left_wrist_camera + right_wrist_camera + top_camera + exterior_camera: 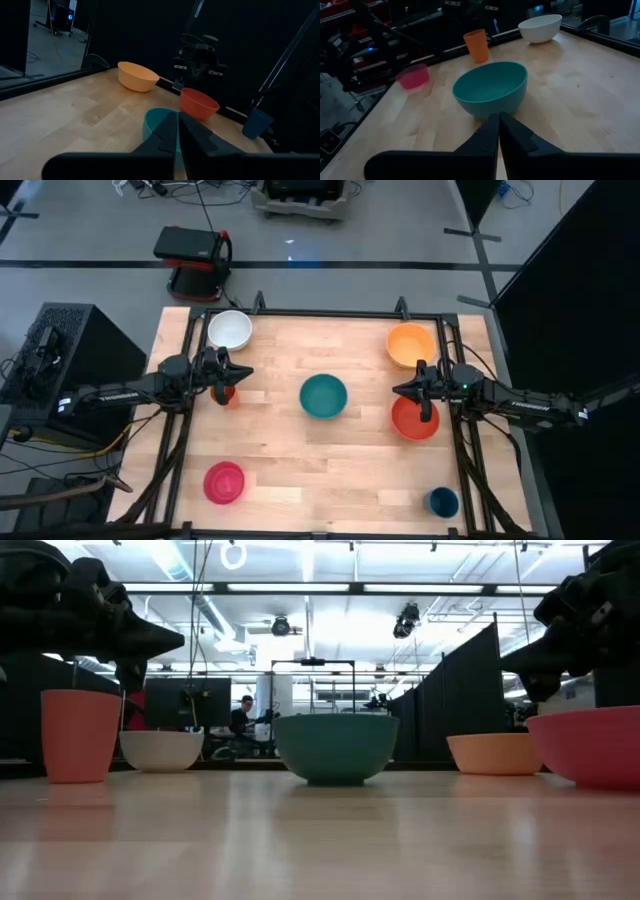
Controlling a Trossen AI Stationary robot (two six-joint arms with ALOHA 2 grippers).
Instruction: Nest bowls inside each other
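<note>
Both arms hover with closed, empty fingers: the left gripper (245, 370) near the white bowl (230, 330), the right gripper (398, 389) probably just above the red-orange bowl (413, 421). The teal bowl (323, 396) sits alone mid-worktop (300, 455) between them.

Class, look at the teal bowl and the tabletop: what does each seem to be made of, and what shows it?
Teal bowl: probably plastic, smooth with a soft sheen; uniform colour, thin even rim. Tabletop: light wood, seemingly sealed; visible grain and joined strips.

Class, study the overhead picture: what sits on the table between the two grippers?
The teal bowl sits between the shut left gripper and the shut right gripper, bare wood on either side; the high view shows it.
</note>
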